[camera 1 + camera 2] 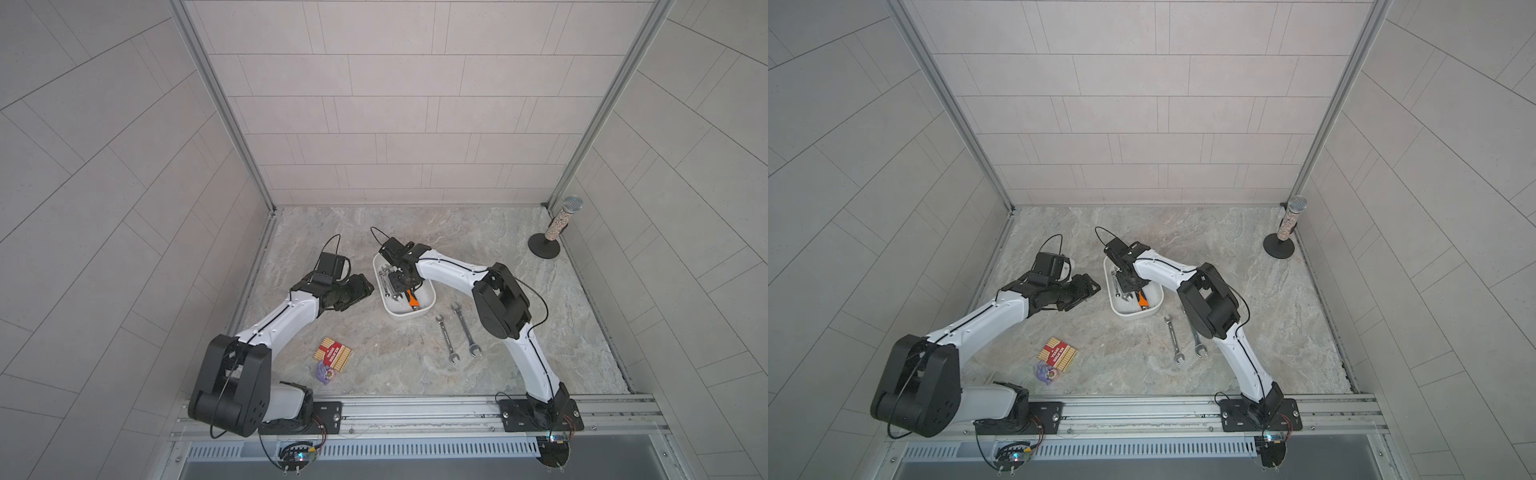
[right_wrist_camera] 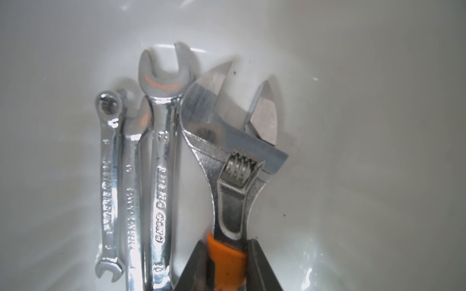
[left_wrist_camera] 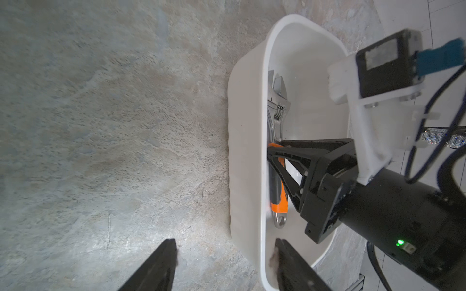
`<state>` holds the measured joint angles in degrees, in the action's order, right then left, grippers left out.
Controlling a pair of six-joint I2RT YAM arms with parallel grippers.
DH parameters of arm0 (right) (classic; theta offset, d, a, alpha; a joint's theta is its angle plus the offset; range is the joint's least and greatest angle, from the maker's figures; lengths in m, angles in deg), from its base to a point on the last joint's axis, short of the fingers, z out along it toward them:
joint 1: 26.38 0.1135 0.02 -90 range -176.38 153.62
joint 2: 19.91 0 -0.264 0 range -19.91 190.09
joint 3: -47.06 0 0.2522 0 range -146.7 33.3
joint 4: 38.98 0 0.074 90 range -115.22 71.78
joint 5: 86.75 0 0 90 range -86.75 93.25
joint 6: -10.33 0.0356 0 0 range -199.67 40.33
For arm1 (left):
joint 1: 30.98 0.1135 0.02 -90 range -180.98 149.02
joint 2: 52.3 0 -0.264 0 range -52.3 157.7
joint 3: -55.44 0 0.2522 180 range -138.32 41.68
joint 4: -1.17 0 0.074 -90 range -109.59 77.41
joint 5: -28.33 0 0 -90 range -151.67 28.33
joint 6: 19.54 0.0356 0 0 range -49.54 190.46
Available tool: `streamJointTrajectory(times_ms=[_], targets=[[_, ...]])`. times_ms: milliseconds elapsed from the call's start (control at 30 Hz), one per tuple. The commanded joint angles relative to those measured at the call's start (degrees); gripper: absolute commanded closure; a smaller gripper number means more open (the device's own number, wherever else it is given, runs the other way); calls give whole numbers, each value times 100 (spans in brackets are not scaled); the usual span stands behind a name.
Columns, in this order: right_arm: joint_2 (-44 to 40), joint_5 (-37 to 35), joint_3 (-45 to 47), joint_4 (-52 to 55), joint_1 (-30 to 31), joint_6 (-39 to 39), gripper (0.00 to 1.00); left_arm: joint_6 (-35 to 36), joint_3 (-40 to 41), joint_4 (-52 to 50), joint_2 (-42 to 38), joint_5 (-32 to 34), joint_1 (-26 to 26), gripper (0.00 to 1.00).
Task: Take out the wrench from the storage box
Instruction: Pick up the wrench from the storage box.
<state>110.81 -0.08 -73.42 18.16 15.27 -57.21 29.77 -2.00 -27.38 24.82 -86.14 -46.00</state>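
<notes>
One adjustable wrench (image 2: 234, 181), five plain wrenches (image 2: 162, 161), one storage box (image 1: 405, 316), one microphone (image 1: 561, 222), two packets (image 1: 332, 353).

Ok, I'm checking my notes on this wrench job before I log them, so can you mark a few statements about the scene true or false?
1. Two loose wrenches lie on the table outside the storage box. True.
2. The right claw grips the adjustable wrench by its orange handle. True.
3. The left claw holds a wrench. False: it is open and empty, at the box's edge.
4. The storage box is empty. False: three plain wrenches lie beside the adjustable one inside.
5. The microphone lies flat. False: it stands upright in the far corner.
</notes>
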Motion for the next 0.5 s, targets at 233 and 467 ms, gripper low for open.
streamJointTrajectory(times_ms=[233,467], targets=[[-528,-212,-710,316,-34,-147,100,-18,122,89,-250,-23,39,32],[-772,-261,-872,429,-25,-262,100,-23,144,98,-323,-14,39,32]])
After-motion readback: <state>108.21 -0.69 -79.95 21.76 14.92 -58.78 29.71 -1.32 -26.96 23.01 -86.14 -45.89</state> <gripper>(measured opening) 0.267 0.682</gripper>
